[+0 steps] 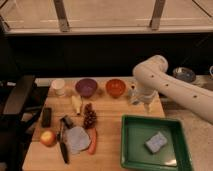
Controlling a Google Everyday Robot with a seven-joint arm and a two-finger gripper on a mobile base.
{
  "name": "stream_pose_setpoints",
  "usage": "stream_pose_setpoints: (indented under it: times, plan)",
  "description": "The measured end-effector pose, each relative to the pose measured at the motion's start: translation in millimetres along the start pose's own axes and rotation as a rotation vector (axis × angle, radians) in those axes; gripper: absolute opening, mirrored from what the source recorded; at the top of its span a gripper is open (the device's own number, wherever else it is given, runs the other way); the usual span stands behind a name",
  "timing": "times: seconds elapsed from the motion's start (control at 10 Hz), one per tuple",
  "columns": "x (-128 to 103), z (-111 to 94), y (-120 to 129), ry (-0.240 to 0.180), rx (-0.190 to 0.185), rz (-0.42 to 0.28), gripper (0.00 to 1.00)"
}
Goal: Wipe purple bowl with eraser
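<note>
The purple bowl (86, 86) stands at the back of the wooden table (110, 131), between a white cup and an orange-red bowl (116, 87). The eraser (46, 116), a small black block, lies near the table's left edge, in front of the cup. My white arm reaches in from the right. Its gripper (146, 106) hangs over the table's right side, just behind the green tray and to the right of the orange-red bowl. It is far from both the eraser and the purple bowl, and I see nothing in it.
A white cup (58, 86), banana piece (76, 104), grapes (90, 116), apple (48, 138), black-handled knife (63, 146), grey cloth (76, 137) and carrot (92, 141) lie on the table. A green tray (150, 119) holds a blue-grey sponge (156, 142). A metal bowl (184, 74) stands at the far right.
</note>
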Motion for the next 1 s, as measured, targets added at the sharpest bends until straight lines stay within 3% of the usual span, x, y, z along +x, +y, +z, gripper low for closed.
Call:
stream_pose_setpoints:
  times: [0.3,0.5,1.0]
  plan:
    - [-49.2,3.1,-58.7,-0.035,-0.002,-0.159,0.62]
    - [-92.6,2.6,-91.8,-0.098,0.012,-0.268,0.62]
    - [-94.3,3.1,-91.7,-0.102,0.011,-0.272,0.62]
